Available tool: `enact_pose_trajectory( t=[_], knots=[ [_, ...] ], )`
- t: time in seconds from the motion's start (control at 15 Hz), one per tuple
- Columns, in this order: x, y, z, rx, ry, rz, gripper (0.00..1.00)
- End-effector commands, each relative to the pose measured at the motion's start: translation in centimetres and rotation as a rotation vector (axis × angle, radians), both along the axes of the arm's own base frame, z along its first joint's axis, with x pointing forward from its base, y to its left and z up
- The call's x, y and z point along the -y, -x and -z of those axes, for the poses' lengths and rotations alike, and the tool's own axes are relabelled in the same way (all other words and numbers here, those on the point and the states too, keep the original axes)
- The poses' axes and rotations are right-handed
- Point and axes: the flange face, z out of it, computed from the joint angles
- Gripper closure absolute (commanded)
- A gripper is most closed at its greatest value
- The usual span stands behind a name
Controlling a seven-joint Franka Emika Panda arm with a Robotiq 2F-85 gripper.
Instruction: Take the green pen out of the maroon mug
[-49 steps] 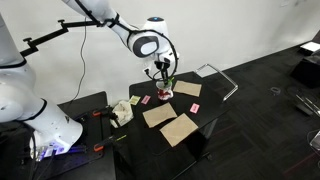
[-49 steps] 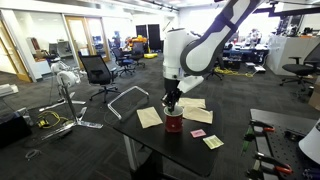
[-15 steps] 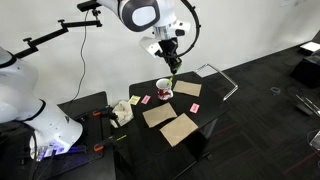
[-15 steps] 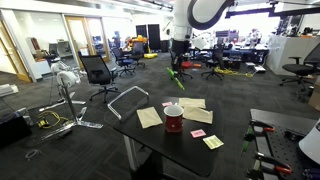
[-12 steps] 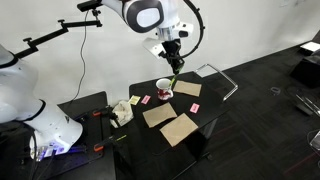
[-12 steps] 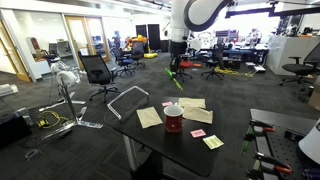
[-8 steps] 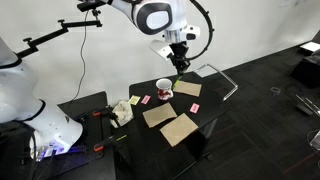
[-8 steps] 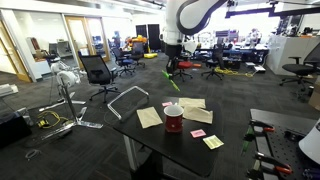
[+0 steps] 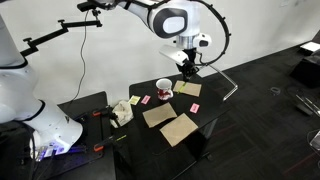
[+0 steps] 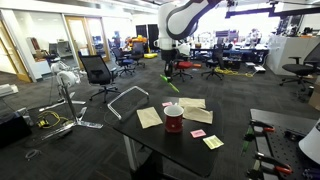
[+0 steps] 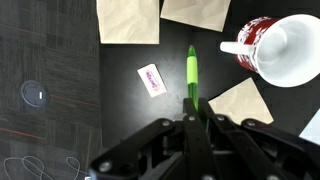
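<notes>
"So where is the pen (image 11: 192, 72)?"

"Pinched in the hand (image 11: 195, 112). The fingers are pressed together near its middle, and the rest sticks out past the fingertips, touching nothing. The mug (image 11: 283, 50) stands on the bench (image 11: 125, 95) below the hand, off to one side of the pen's tip and well apart from it."

"How will the pen handle?"

"Probably light and stiff, with a smooth barrel that may be slippery. Held near its middle, it could swivel or slide between the pads. It looks clear of the mug already. What remains is likely to lay it on bare bench beneath the hand, away from the cards (image 11: 128, 20)."
</notes>
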Motion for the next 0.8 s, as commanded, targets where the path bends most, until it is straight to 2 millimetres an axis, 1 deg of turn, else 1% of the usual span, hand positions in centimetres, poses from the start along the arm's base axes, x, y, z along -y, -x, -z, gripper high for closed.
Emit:
enact_pose_trajectory(
  t=[0.0,0.4,0.73],
  knots=[
    [0.9,-1.7,1.3,-0.054,-0.009,-0.024,0.98],
    [1.0,-3.1,5.2,-0.12,-0.017,-0.028,0.98],
    [0.6,-3.5,7.6,-0.192,-0.018,-0.025,0.98]
  ],
)
